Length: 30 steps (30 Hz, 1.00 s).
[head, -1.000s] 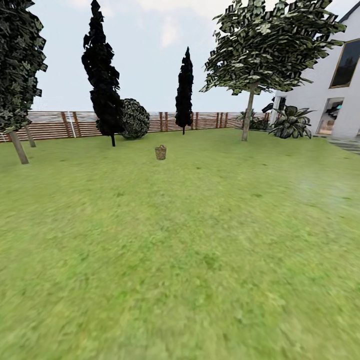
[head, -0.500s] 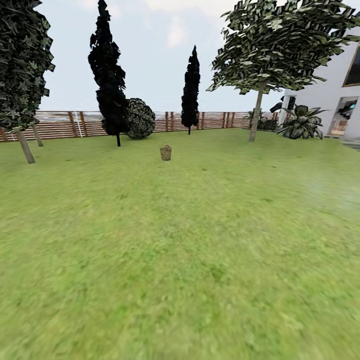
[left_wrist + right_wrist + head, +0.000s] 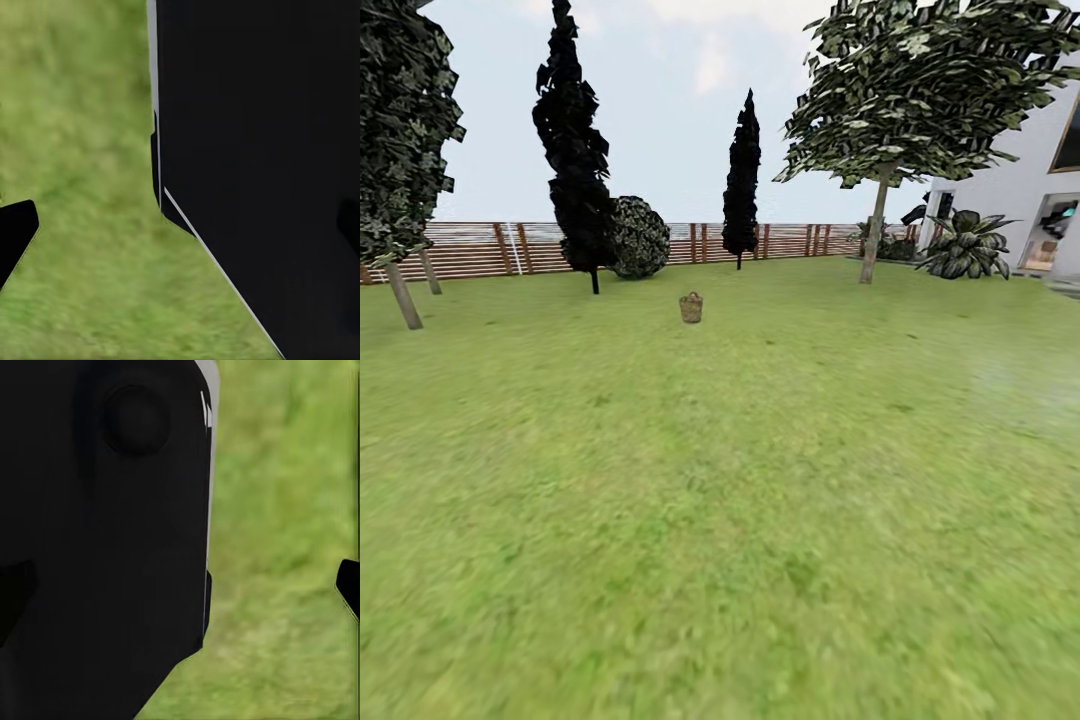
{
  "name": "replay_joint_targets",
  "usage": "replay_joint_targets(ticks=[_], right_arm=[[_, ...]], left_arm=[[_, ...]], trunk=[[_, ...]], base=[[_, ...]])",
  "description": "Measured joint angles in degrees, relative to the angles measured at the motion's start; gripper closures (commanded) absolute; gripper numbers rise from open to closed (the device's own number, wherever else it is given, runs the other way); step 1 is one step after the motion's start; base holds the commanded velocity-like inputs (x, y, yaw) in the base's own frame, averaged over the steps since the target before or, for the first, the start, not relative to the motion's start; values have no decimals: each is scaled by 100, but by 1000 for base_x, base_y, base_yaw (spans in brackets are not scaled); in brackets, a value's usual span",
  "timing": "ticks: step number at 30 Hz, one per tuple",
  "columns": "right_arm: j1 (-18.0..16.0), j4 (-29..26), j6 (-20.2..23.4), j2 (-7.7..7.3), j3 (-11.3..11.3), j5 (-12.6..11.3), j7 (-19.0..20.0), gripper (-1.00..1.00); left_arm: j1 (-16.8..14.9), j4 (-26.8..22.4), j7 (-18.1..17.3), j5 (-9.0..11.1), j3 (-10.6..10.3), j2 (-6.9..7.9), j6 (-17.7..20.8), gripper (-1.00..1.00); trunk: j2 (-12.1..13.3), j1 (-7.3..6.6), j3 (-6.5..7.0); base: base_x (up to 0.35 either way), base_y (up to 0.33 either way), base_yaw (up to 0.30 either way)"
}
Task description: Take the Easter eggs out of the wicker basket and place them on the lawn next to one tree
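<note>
Brown wicker basket (image 3: 691,307) sits upright far ahead of you, mid-lawn (image 3: 740,520), w/ broad-crowned tree (image 3: 876,235) far right. Contents too small to tell. Wrist cams: black robot body over grass; can't tell either pincer's state.

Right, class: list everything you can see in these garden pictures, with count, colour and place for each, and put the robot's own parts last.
basket: one, brown, far off on the grass, near the middle of the head view.
lawn: one, green with yellowish patches, across the foreground.
leafy trees: three, grey-brown trunks, one at right, two at the left edge.
cypresses: two, very dark, by the fence.
round shrub: one, dark green, by the fence.
fence: one, brown slats, along the back.
spiky plant: one, dark green, beside the house.
house: one, white, right edge.
robot body: black panels close to both wrist cameras, above grass; dark fingertips at picture edges, gripper state unclear.
</note>
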Motion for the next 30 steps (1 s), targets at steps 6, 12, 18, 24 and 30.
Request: replay_joint_targets(ticks=[6,12,18,24,30], right_arm=[[0,0,0,-1,0,0,0,-100],[0,0,0,-2,0,0,0,-100],[0,0,0,-5,0,0,0,-100],[0,0,0,-8,0,0,0,-100],[0,0,0,-9,0,0,0,-100]], left_arm=[[0,0,0,0,0,0,-5,-100],[0,0,0,0,0,0,-5,-100],[0,0,0,0,0,0,-4,-100],[0,0,0,0,0,0,-5,-100],[0,0,1,0,0,0,-5,-100]], trunk=[[0,0,0],[0,0,0],[0,0,0],[0,0,0],[0,0,0]], base=[[337,-106,0],[337,-123,0],[337,-124,0],[337,-124,0],[337,-124,0]])
